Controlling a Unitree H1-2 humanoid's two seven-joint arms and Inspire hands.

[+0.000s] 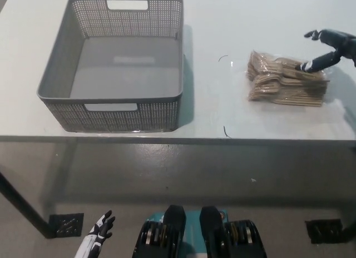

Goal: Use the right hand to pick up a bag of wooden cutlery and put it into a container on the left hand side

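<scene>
In the head view, a pale worktop (233, 24) fills the upper half of the picture, its front edge running straight across just below the middle. On its left part stands a grey perforated basket (119, 110) with cut-out handles in its near and far walls; its floor is bare and nothing lies inside it. Well apart from it, toward the right of the worktop, lies the bag of wooden cutlery (285, 80), a clear plastic pack holding a stack of pale wooden pieces, flat on the surface with its long side running roughly left to right. The black right hand (329, 48) comes in from the right edge at the far right end of the bag. Its fingers (311, 65) are spread apart: one reaches down and left so that its tip lies at the bag's upper right corner, seemingly touching the plastic, while another points left above it, clear of the bag. The hand is not closed around the pack, which rests on the worktop. Two short dark curved marks show on the worktop between basket and bag, one near the bag's upper left and one by the front edge. The white left hand (99, 236) hangs low at the lower left, below the worktop's edge, its dark-tipped fingers fanned apart and holding nothing.
</scene>
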